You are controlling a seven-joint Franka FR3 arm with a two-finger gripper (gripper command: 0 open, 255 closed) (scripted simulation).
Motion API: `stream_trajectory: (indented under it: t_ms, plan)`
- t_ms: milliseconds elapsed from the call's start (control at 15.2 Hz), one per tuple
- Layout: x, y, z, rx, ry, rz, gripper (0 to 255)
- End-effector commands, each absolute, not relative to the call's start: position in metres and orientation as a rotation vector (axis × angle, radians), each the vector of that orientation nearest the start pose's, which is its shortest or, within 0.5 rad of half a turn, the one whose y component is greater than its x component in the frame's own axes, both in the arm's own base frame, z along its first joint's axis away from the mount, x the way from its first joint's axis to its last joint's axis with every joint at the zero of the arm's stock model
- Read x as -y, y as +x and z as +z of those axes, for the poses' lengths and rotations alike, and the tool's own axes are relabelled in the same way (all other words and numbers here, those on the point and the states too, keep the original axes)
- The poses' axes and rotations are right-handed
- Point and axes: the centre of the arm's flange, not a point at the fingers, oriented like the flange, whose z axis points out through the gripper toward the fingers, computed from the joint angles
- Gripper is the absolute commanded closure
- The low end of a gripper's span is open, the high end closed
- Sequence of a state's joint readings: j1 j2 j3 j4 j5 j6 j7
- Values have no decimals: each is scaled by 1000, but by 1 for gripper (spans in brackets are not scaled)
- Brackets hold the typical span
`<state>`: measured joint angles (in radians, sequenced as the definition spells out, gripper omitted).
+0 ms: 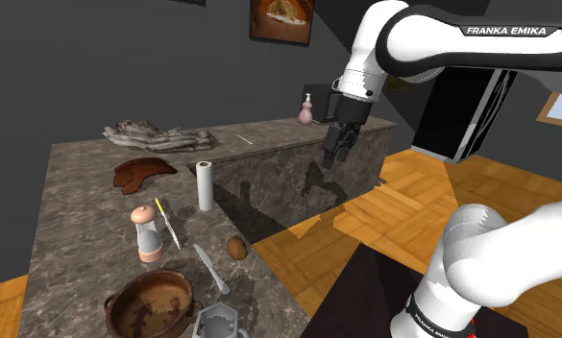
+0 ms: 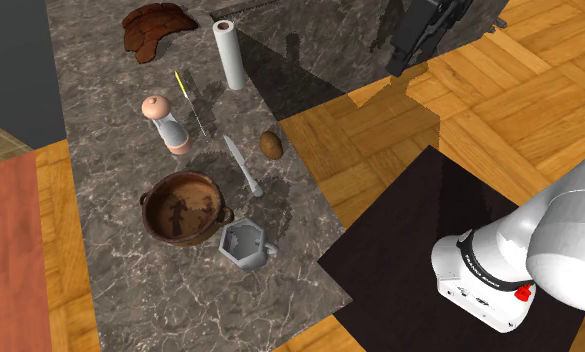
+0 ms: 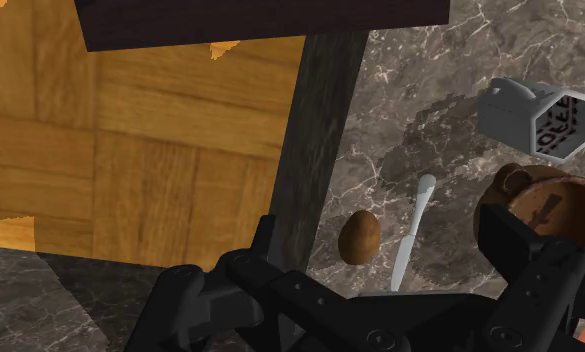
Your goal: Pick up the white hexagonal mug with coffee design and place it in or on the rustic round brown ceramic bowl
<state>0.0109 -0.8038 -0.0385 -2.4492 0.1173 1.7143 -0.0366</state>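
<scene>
End effector hangs empty, fingers apart, well away from the mug, which sits at 5 o'clock of the bowl near the surface edge; a sloppy descent could clip the bowl or shove the mug off

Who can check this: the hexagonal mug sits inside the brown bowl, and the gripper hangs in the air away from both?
One error: the mug stands on the counter beside the brown bowl, not inside it; the second exterior view shows this. The gripper does hang away from both.
</scene>
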Motion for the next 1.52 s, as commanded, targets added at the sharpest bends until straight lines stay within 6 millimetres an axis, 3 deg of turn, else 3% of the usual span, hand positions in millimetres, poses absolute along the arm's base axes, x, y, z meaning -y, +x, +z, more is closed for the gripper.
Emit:
stream_trajectory:
  t_ms: [0,1452]
  plan:
    - [0,314,565,11,-2997,-108,0]
    - [-230,328,373,-202,-3079,-162,0]
